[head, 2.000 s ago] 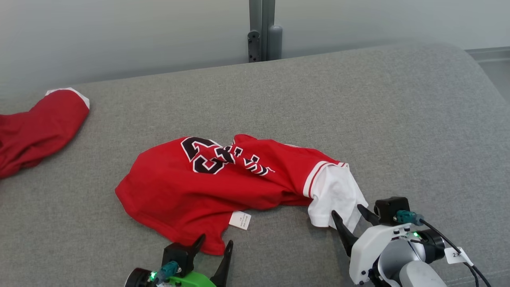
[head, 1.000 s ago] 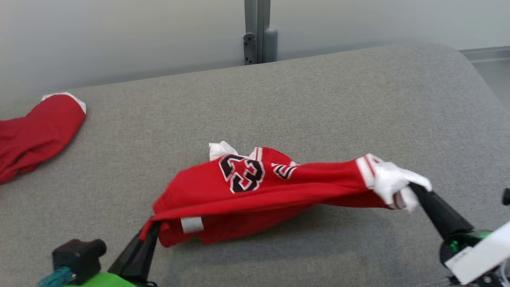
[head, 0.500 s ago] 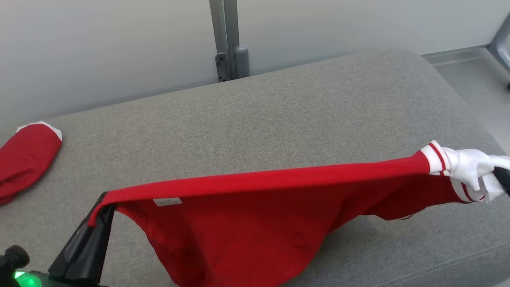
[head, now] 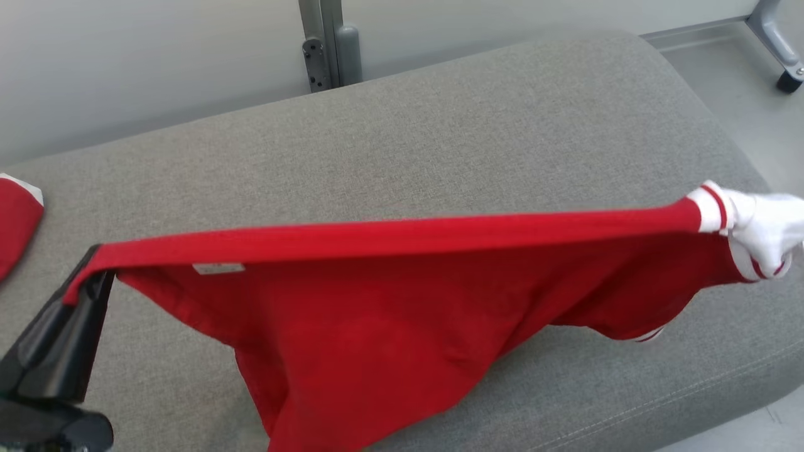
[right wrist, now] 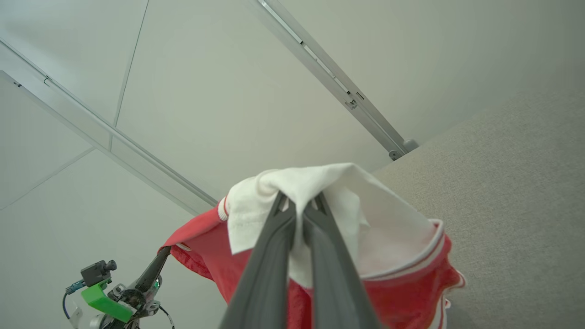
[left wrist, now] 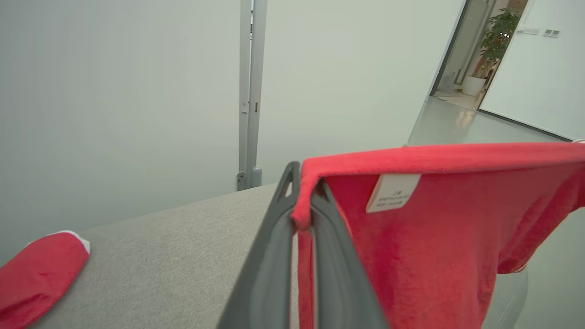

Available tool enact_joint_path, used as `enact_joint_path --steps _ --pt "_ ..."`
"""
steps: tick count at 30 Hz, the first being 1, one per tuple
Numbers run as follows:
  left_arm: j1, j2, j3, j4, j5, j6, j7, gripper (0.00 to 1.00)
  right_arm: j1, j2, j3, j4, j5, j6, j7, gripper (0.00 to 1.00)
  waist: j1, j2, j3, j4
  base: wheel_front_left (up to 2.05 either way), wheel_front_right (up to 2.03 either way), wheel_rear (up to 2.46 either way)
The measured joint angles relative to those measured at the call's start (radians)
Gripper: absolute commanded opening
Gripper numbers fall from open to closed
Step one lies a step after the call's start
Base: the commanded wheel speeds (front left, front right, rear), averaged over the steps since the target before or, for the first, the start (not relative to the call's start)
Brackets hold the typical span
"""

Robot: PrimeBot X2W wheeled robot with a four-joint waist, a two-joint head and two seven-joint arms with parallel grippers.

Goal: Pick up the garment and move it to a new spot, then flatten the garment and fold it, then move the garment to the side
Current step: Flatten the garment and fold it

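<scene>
You see the red garment (head: 402, 326) run off the bottom edge of the head view, so its lower hem is cut away. Its white sleeve (head: 769, 229) is cropped by the right edge. The left gripper (head: 91, 282) is cut off at the lower left corner, behind its fingers. A second red cloth (head: 16, 220) is sliced by the left edge. The print on the label (left wrist: 393, 192) is too small for you to read. The hanging fabric hides part of the grey cushion (head: 440, 138).
</scene>
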Motion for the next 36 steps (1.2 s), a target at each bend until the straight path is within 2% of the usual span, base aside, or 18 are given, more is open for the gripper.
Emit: enact_joint_path --steps 3,5,9,10,12,13,14,16,18,22,27,31,36 --pt "-0.138 0.053 -0.016 0.055 -0.074 -0.013 0.066 0.00 -0.127 -0.010 0.051 0.053 -0.047 -0.001 -0.009 0.00 0.0000 0.0000 0.039 -0.004 0.00 0.00 0.00" --pt "-0.291 0.109 -0.046 0.137 -0.103 -0.026 0.127 0.00 -0.270 -0.007 0.102 0.148 -0.153 -0.001 -0.026 0.00 0.0000 0.0000 0.073 -0.005 0.00 0.00 0.00" --pt "-0.690 0.158 -0.158 0.376 -0.123 -0.040 0.217 0.00 -0.684 0.103 0.134 0.447 -0.494 0.000 -0.055 0.00 0.0000 0.0000 0.149 0.000 0.00 0.00 0.00" --pt "-0.820 0.152 -0.193 0.458 -0.108 -0.042 0.225 0.00 -0.840 0.142 0.123 0.526 -0.612 0.000 -0.075 0.00 0.0001 0.0000 0.174 0.004 0.00 0.00 0.00" --pt "-1.041 0.120 -0.248 0.610 -0.058 -0.041 0.219 0.00 -1.122 0.180 0.095 0.652 -0.783 0.001 -0.144 0.00 0.0002 -0.0001 0.219 0.012 0.00 0.00 0.00" --pt "-1.150 0.097 -0.268 0.686 -0.020 -0.041 0.182 0.00 -1.262 0.189 0.077 0.713 -0.854 0.005 -0.211 0.00 0.0002 0.0000 0.243 0.017 0.00 0.00 0.00" --pt "-1.266 0.069 -0.288 0.762 0.022 -0.044 0.136 0.00 -1.401 0.189 0.074 0.795 -0.877 0.007 -0.293 0.00 0.0002 -0.0001 0.269 0.021 0.00 0.00 0.00" --pt "-1.450 0.020 -0.304 0.904 0.102 -0.055 -0.010 0.00 -1.586 0.189 0.087 0.962 -0.858 0.007 -0.485 0.00 0.0002 0.0000 0.315 0.031 0.00 0.00 0.00" --pt "-1.574 -0.009 -0.319 1.047 0.147 -0.081 -0.140 0.00 -1.679 0.186 0.157 1.106 -0.807 0.006 -0.641 0.00 0.0002 0.0000 0.360 0.041 0.00 0.00 0.00" --pt "-1.594 -0.012 -0.418 1.235 0.210 -0.122 -0.299 0.00 -1.688 0.181 0.316 1.325 -0.721 -0.001 -0.792 0.00 0.0004 -0.0001 0.435 0.060 0.00 0.00 0.00" --pt "-1.399 -0.011 -0.572 1.398 0.222 -0.131 -0.495 0.00 -1.471 0.175 0.480 1.498 -0.703 -0.003 -0.837 0.00 0.0003 0.0000 0.490 0.086 0.00 0.00 0.00" --pt "-1.208 -0.064 -0.674 1.530 0.156 -0.132 -0.637 0.00 -1.265 0.177 0.613 1.525 -0.635 -0.003 -0.843 0.00 0.0002 -0.0001 0.483 0.103 0.00 0.00 0.00" --pt "-1.129 -0.100 -0.720 1.566 0.082 -0.132 -0.703 0.00 -1.117 0.152 0.668 1.440 -0.580 -0.002 -0.848 0.00 0.0000 -0.0001 0.464 0.127 0.00 0.00 0.00"
